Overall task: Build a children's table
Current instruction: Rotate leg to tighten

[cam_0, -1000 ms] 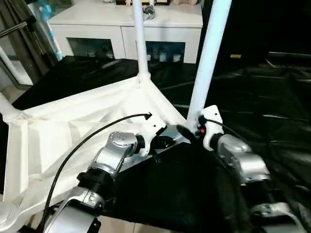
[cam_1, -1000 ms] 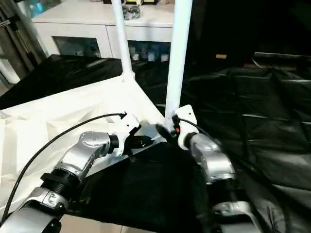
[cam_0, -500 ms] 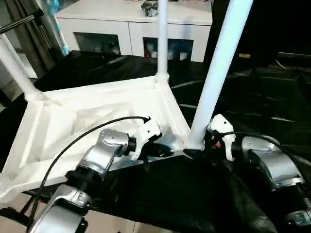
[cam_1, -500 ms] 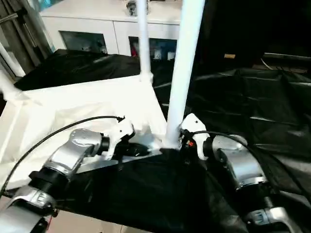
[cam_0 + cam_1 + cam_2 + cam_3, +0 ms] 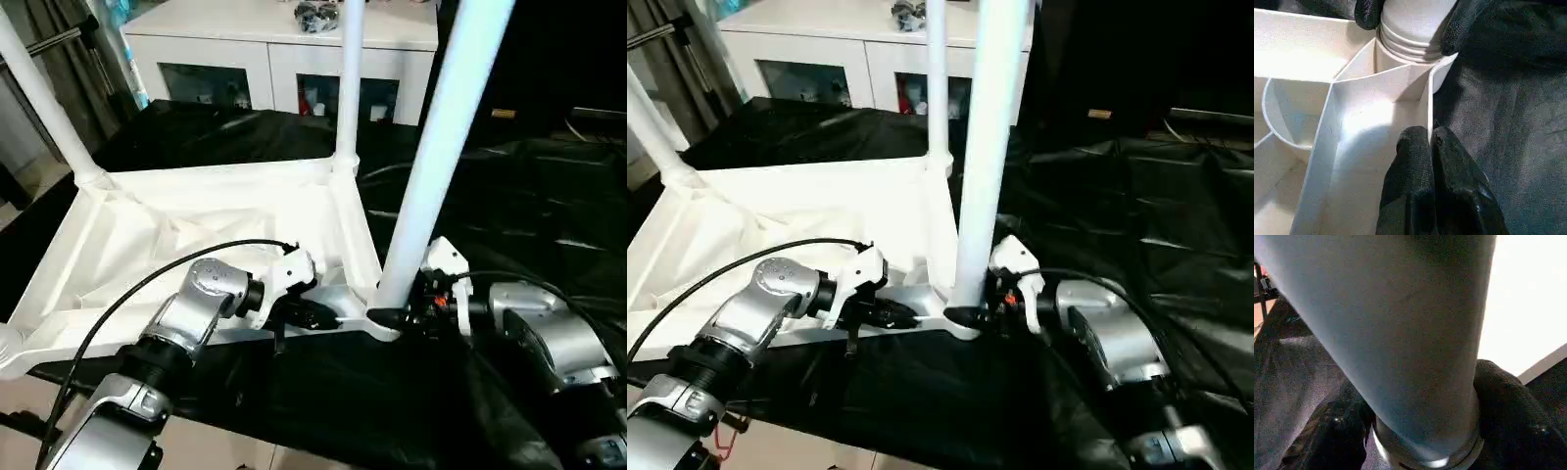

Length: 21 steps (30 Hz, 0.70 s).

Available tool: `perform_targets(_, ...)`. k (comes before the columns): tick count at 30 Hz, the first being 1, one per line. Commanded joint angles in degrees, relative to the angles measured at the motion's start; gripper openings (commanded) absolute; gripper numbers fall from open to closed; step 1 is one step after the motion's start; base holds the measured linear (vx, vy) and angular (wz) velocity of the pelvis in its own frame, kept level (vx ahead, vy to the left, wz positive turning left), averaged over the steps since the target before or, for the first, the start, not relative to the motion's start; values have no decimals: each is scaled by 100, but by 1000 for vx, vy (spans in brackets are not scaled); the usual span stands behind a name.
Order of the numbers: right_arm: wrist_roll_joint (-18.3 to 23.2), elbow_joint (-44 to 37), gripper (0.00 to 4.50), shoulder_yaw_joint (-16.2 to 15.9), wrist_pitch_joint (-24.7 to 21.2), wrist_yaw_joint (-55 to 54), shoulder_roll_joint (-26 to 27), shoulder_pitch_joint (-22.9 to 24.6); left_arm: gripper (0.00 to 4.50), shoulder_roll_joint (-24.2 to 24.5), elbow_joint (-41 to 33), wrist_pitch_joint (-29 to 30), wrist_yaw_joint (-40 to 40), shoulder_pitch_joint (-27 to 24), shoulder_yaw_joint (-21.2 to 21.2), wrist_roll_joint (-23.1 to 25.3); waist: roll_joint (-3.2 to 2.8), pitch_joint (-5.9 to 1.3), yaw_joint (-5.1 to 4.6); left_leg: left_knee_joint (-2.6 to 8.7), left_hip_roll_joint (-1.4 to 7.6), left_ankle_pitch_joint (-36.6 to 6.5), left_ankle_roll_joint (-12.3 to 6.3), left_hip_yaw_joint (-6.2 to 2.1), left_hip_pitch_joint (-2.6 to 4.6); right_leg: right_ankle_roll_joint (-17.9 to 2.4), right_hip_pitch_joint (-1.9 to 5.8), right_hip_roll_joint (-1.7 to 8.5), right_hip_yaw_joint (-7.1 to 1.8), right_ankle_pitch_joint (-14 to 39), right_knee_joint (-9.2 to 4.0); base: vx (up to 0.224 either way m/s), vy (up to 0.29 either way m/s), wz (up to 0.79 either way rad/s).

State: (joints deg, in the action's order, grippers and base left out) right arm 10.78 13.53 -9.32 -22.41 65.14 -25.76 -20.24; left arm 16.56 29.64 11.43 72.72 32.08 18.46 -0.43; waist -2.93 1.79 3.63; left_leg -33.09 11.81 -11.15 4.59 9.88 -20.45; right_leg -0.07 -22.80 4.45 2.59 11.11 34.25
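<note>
The white tabletop (image 5: 196, 215) lies upside down, ribbed side up, on black sheeting. Three white legs stand in its corner sockets: the near leg (image 5: 441, 147), the far leg (image 5: 348, 88) and a left leg (image 5: 44, 103). My left gripper (image 5: 318, 315) is shut on the tabletop's rim wall (image 5: 1427, 112) just beside the near corner. My right gripper (image 5: 392, 315) is shut around the base of the near leg (image 5: 1400, 333), with one black finger (image 5: 1513, 401) on each side of it. Its fingertips (image 5: 1369, 10) also flank the leg's ringed foot (image 5: 1410, 24) in the left wrist view.
A white cabinet with glass doors (image 5: 274, 49) stands behind the work. Black sheeting (image 5: 549, 196) covers the surface to the right and front. Curtains (image 5: 49, 29) hang at the far left. A black cable (image 5: 147, 294) loops over my left forearm.
The whole view has shifted. The tabletop has turned in the view, with the left leg more in sight. Both grippers keep their holds at the near corner.
</note>
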Motion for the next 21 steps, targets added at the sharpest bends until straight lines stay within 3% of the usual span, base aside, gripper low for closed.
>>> perform_targets(1, 182, -279, 269, -407, -89, 246, 245, 117, 0, -172, -52, 102, -209, 24, 145, 20, 63, -308, -8, 310, 94, -759, -398, 28, 6, -1528, 335, 265, -169, 296, -333, 0, 0, 0)
perform_targets(4, 42, 7, 264, -210, -87, -574, 628, 95, 0, -439, 57, 373, -838, 94, -70, 27, 100, -276, -21, 336, 94, -852, -334, 28, 1, -1459, 319, 276, -170, 654, -371, 0, 0, 0)
perform_targets(6, -128, 352, 263, -49, -63, -1321, 996, 0, 0, -687, 251, 492, -1456, 207, -221, 89, 126, -239, -49, 363, 74, -1127, -204, 24, 13, -1305, 296, 287, -168, 1357, -444, 0, 0, 0)
perform_targets(7, -128, 352, 262, -49, -63, -1321, 996, 0, 0, -687, 251, 492, -1456, 207, -221, 89, 96, -204, -71, 392, 68, -1364, -114, 15, 37, -1171, 261, 295, -166, 1917, -497, 0, 0, 0)
perform_targets(8, -182, 460, 262, 5, -80, -1576, 1125, -32, 0, -780, 327, 537, -1688, 252, -276, 119, 119, -203, -81, 411, 66, -1537, -62, -11, 59, -982, 274, 298, -160, 2350, -540, 0, 0, 0)
perform_targets(10, -351, 819, 261, 53, -64, -2269, 1533, -141, 0, -1088, 623, 576, -2374, 418, -421, 192, 96, -201, -108, 412, 64, -1580, -3, -3, 79, -957, 221, 288, -182, 2371, -545, 0, 0, 0)
perform_targets(12, -453, 1148, 261, 161, -68, -2915, 1879, -275, 0, -1300, 798, 589, -2710, 505, -510, 183, 142, -204, -160, 434, 43, -1605, 43, -37, 46, -848, 256, 290, -159, 2454, -565, 0, 0, 0)
perform_targets(13, -624, 1585, 261, 257, -4, -3737, 2268, -481, 0, -1514, 1003, 538, -2973, 582, -594, 141, 126, -205, -176, 433, 32, -1622, 49, -39, 53, -831, 227, 296, -167, 2503, -574, 0, 0, 0)
perform_targets(14, -710, 1721, 261, 272, 65, -3999, 2388, -542, 0, -1583, 1062, 519, -3052, 601, -619, 135, 113, -199, -221, 456, 22, -1622, 85, -64, 14, -810, 257, 303, -151, 2523, -564, 0, 0, 0)
perform_targets(16, -806, 1885, 261, 246, 217, -4178, 2489, -607, 0, -1603, 1094, 454, -3108, 598, -592, 188, 118, -212, -221, 458, 29, -1639, 65, -63, 18, -759, 260, 299, -151, 2483, -575, 0, 0, 0)
perform_targets(17, -805, 1932, 261, 265, 251, -4177, 2522, -620, 0, -1600, 1090, 438, -3103, 590, -581, 212, 107, -219, -208, 441, 36, -1705, 9, -41, 60, -823, 221, 298, -179, 2298, -579, 0, 0, 0)
perform_targets(18, -744, 1918, 296, 315, 267, -4095, 2549, -614, 0, -1572, 1039, 437, -3028, 558, -569, 217, 76, -224, -202, 446, 32, -1678, -9, -46, 46, -844, 243, 296, -178, 2211, -563, 0, 0, 0)
perform_targets(20, -583, 1778, 296, 416, 232, -3857, 2552, -570, 0, -1494, 943, 402, -2799, 492, -514, 214, 100, -239, -181, 435, 37, -1504, -80, -26, 35, -910, 258, 283, -189, 1828, -538, 0, 0, 0)
perform_targets(21, -471, 1653, 317, 484, 191, -3696, 2534, -537, 0, -1438, 886, 415, -2633, 454, -484, 200, 46, -248, -178, 431, 40, -1420, -103, -19, 34, -986, 270, 278, -191, 1554, -524, 0, 0, 0)
